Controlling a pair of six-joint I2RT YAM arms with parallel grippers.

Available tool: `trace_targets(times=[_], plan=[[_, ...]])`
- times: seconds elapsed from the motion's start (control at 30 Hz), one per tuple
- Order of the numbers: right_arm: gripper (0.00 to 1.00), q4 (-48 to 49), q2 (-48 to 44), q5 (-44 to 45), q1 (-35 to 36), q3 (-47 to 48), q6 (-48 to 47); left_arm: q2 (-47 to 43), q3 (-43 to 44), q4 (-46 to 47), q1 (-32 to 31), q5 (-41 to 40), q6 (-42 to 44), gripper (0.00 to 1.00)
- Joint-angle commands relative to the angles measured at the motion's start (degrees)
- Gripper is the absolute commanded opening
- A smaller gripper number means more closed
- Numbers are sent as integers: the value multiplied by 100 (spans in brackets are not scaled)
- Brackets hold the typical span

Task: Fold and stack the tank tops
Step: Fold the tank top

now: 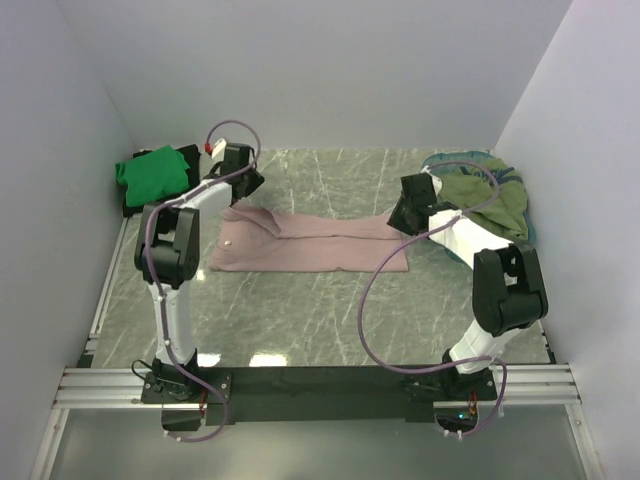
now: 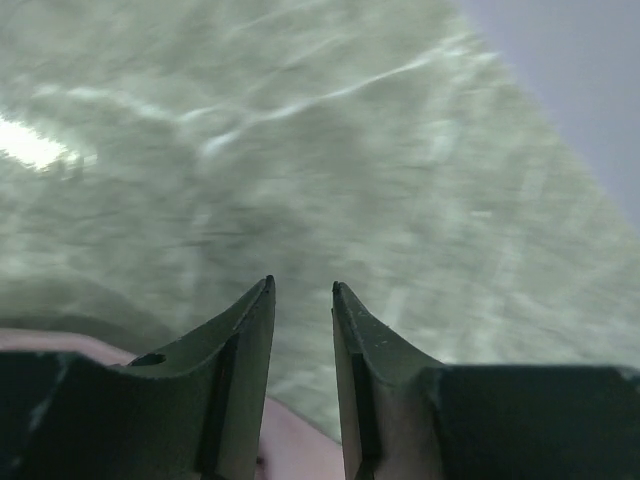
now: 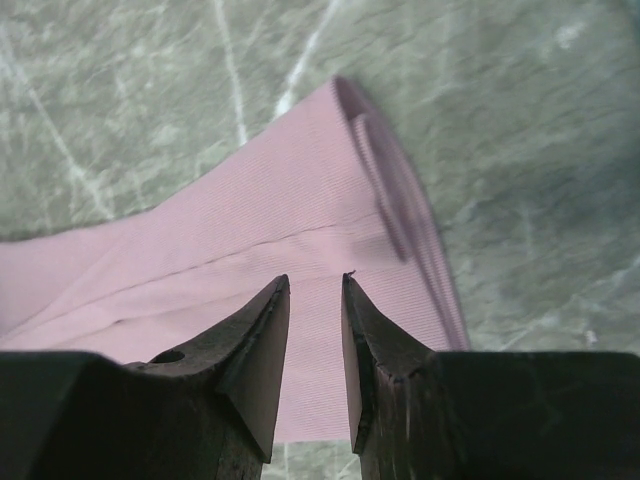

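Note:
The dusty pink tank top [image 1: 310,243] lies flat in a long folded strip across the middle of the table. It also shows in the right wrist view [image 3: 250,220]. My left gripper [image 1: 248,190] hovers over its far left end, open and empty [image 2: 301,288], with a bit of pink cloth [image 2: 300,445] below the fingers. My right gripper [image 1: 400,222] is open and empty just above the strip's right end [image 3: 315,280]. The bright green tank top [image 1: 152,172] lies on the black one [image 1: 186,155] at the back left. The olive green tank top [image 1: 490,200] lies in the basket.
The teal oval basket [image 1: 440,160] stands at the back right against the wall. White walls close in the table on the left, back and right. A metal rail [image 1: 320,385] runs along the near edge by the arm bases.

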Motion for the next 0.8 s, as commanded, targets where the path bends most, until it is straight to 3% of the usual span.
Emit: trace_targets(times=[0.0, 0.3, 0.77], plan=[[35, 28, -4, -37, 131, 339, -29, 222, 444, -662, 90, 61, 42, 35], [35, 63, 67, -134, 298, 427, -20, 152, -29, -611, 319, 210, -55, 33], [35, 81, 23, -125, 360, 418, 6, -815, -1172, -109, 513, 211, -160, 29]])
